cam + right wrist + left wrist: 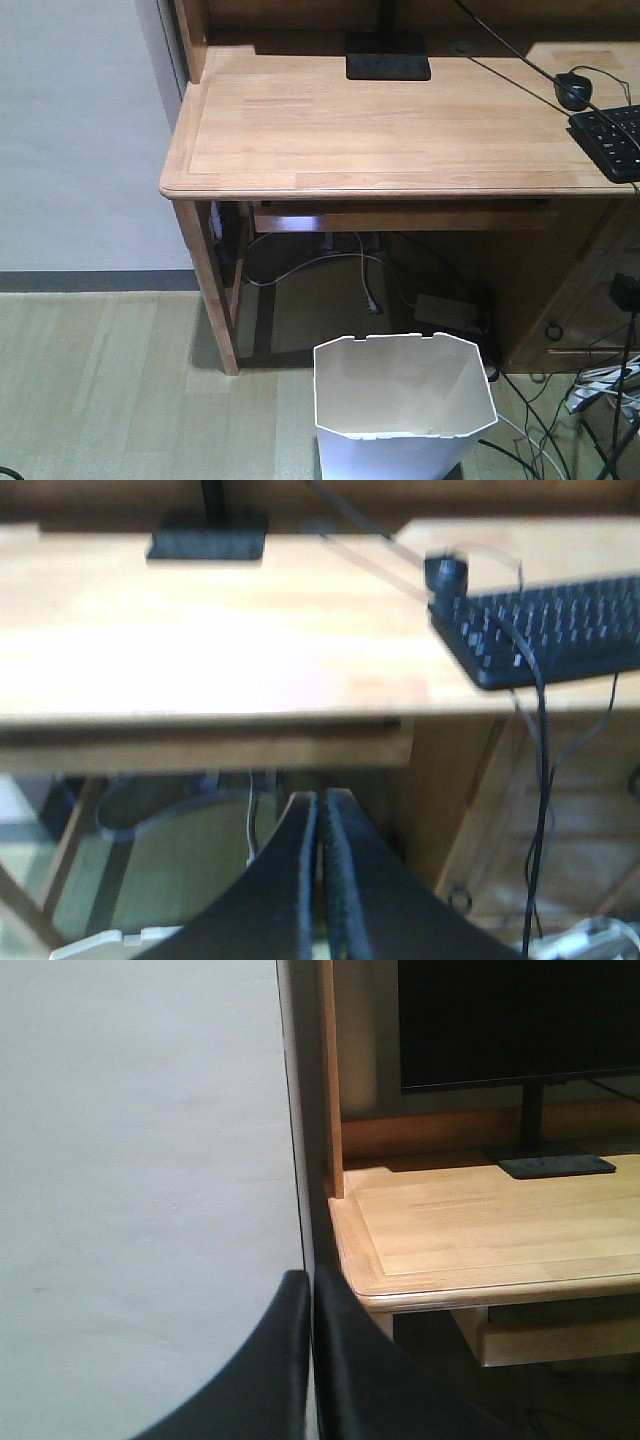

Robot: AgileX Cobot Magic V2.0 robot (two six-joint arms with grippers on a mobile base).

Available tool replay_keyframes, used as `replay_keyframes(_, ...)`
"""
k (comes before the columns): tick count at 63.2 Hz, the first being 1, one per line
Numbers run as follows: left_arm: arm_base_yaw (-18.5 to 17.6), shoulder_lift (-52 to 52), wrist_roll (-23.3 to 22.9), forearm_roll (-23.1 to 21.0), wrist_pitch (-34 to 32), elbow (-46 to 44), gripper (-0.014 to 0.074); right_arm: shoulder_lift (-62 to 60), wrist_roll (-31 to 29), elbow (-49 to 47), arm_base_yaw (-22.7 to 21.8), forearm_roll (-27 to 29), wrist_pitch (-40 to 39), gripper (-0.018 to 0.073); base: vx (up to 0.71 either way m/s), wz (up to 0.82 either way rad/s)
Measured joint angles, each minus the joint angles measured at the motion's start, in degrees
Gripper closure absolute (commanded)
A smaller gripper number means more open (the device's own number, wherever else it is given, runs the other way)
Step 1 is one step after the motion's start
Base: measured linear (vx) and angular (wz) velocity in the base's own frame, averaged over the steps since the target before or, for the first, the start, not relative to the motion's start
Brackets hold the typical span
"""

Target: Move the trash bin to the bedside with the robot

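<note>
The white trash bin point(400, 400) stands on the floor in front of the wooden desk, at the bottom of the front view; its cut-corner rim is open and the inside looks empty. A bit of its rim point(100, 942) shows at the bottom left of the right wrist view. My left gripper point(312, 1285) is shut and empty, held in the air beside the desk's left corner. My right gripper point(320, 805) is shut and empty, held in front of the desk's edge above the bin. The bed is out of view.
The light wooden desk point(400, 130) carries a monitor base point(387, 55), a keyboard point(612, 140) and a mouse point(574, 90). Loose cables point(560, 420) lie on the floor under and right of the desk. A grey wall point(70, 130) is at the left.
</note>
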Motion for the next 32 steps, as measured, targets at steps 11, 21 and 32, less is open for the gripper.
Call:
replay_keyframes(11,0.0,0.0,0.0,0.0,0.0,0.0,0.0603,1.9,-0.3,0.0,0.0,0.0,0.3,0.0493,0.0,0.0)
replay_keyframes(21,0.0,0.0,0.0,0.0,0.0,0.0,0.0603,2.1,-2.3,0.0,0.0,-0.1,1.7,0.0332,0.0,0.0)
replay_keyframes(32,0.0,0.0,0.0,0.0,0.0,0.0,0.0603,2.1,-2.7,0.0,0.0,0.0,3.1,0.0102,0.0,0.0)
